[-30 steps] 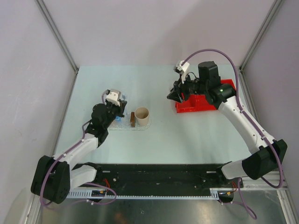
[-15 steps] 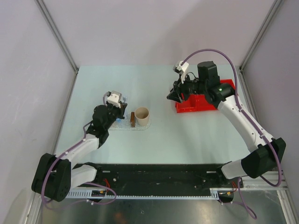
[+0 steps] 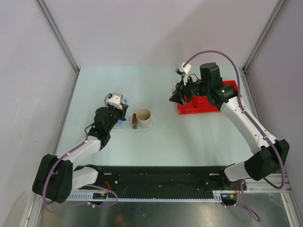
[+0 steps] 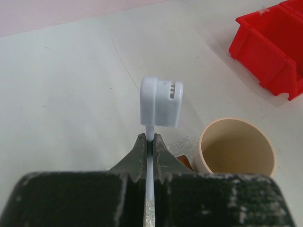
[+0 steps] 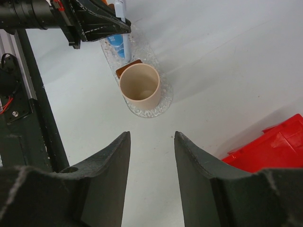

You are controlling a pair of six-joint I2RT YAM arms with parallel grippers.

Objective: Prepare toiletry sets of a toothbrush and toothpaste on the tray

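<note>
One beige cup (image 5: 139, 90) stands on the tray (image 5: 163, 101) just beside the toothbrush (image 4: 160, 101) pinched in your left claw (image 4: 149, 139), while your right claw (image 5: 151, 137) hangs spread near the red bin (image 5: 270, 142).
</note>
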